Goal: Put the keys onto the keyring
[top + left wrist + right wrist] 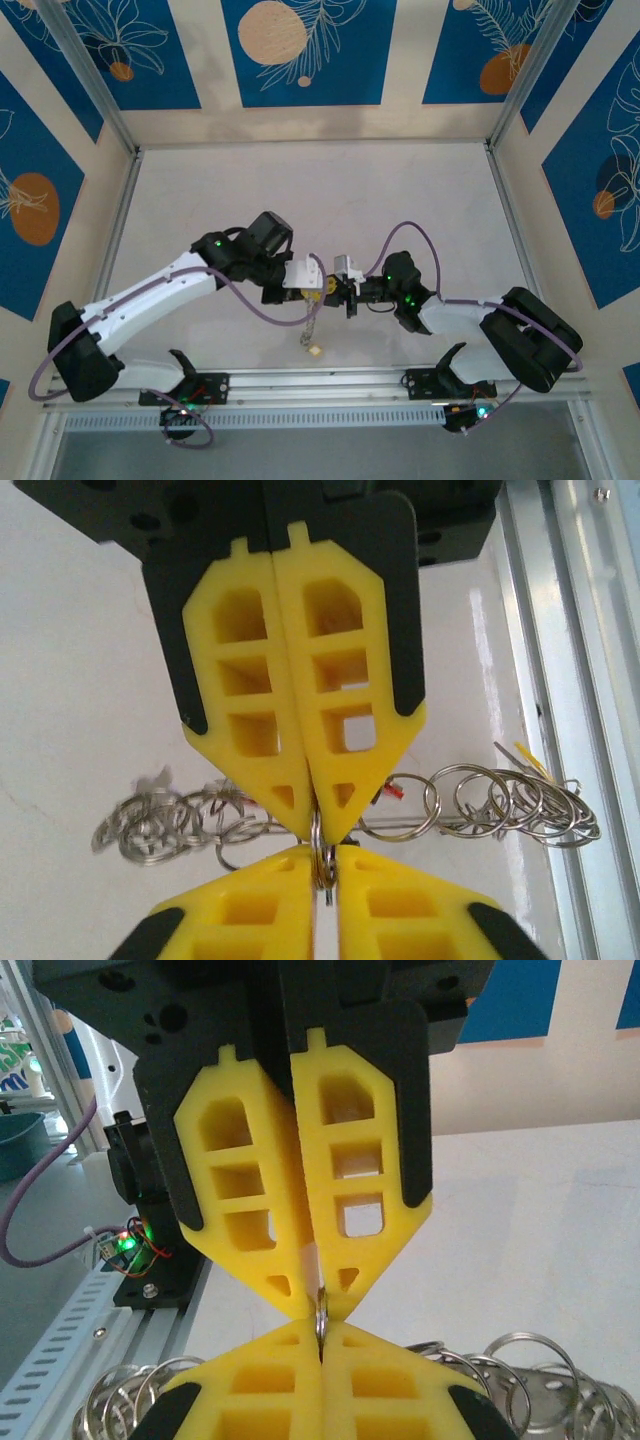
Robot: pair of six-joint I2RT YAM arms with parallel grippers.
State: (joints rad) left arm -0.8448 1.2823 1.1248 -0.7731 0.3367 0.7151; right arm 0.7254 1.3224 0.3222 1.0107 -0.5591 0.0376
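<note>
The keyring (pixel 400 831), a thin wire crowded with little loops (pixel 515 800), stretches across right at the fingertips. Left gripper (pixel 315 825) and right gripper (pixel 318 1308) meet tip to tip, jaws pressed together, both pinching one small split ring (pixel 322 854). Looks mid-threading to me. Next probably needs a careful twist or slide without losing that pinch.

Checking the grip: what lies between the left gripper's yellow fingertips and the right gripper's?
A small silvery metal ring, pinched by the left gripper and right gripper; both wrist views show it.
</note>
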